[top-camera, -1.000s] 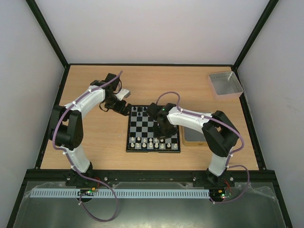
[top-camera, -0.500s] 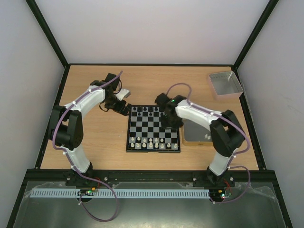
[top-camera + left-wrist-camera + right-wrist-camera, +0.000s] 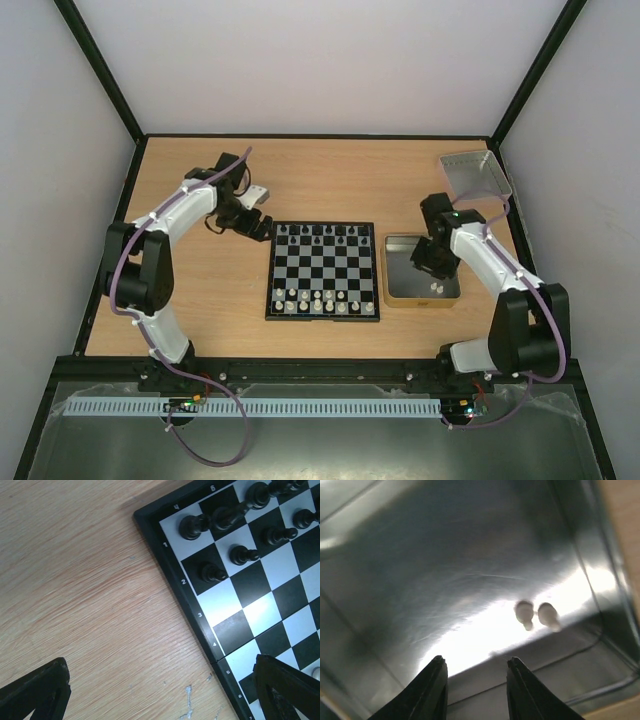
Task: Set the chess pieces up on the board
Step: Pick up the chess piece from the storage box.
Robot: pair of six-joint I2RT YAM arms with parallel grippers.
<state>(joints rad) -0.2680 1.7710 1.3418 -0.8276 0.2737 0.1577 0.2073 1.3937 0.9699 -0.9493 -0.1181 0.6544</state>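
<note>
The board (image 3: 322, 317) lies mid-table, black chess pieces (image 3: 320, 231) along its far row and cream-white ones (image 3: 318, 300) on its two near rows. My left gripper (image 3: 258, 228) hovers open just left of the board's far-left corner; in the left wrist view its wide-spread fingers (image 3: 35, 692) frame bare wood and the board's rim (image 3: 179, 580), with black pieces (image 3: 192, 526) beyond. My right gripper (image 3: 432, 262) is over the tan-rimmed tray (image 3: 420, 301). Its jaws (image 3: 476, 666) are open and empty, just short of two cream pieces (image 3: 524, 613) lying on the tray floor (image 3: 470, 555).
A clear grey square bin (image 3: 475, 175) sits at the far right corner of the table. The tray lies directly right of the board. Black frame posts and white walls enclose the table.
My right arm has swung from over the board's far right side to above the tray, and its jaws have widened. The left arm has barely moved.
</note>
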